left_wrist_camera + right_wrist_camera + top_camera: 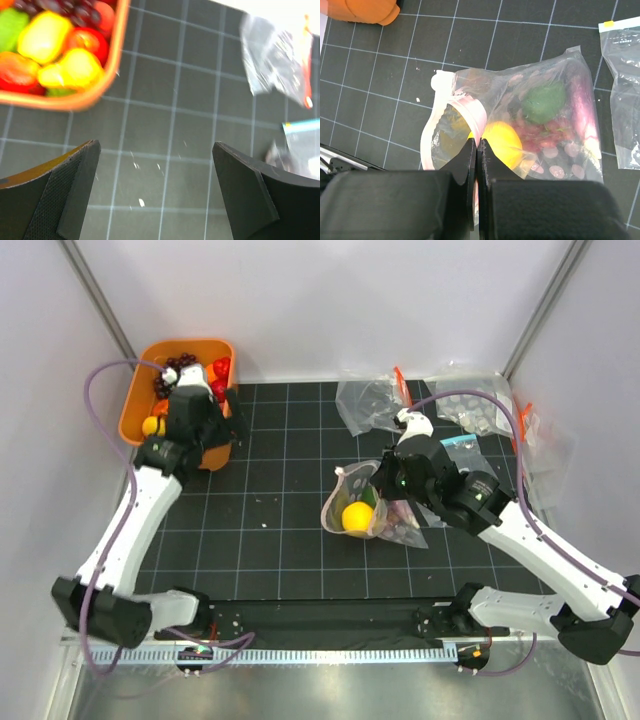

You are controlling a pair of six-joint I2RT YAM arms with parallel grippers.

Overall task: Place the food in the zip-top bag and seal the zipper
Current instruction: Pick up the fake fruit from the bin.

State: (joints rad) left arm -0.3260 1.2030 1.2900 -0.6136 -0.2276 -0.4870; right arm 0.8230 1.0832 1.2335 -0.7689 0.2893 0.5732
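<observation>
The zip-top bag (385,520) lies on the black grid mat at centre right with its mouth open toward the left. It also shows in the right wrist view (560,75). Inside it are a yellow lemon (504,142), a green piece (543,102) and purple grapes (552,132). My right gripper (477,145) is shut on the pink zipper (472,110) at the mouth's upper lip, and it shows in the top view (378,485). My left gripper (155,147) is open and empty above the mat beside the orange tub (112,65); it shows in the top view (228,425).
The orange tub (137,405) at the back left holds more food (67,67). Other clear bags lie at the back right: one with a red strip (368,400), a dotted one (478,410) and one with a blue strip (462,443). White walls close in both sides.
</observation>
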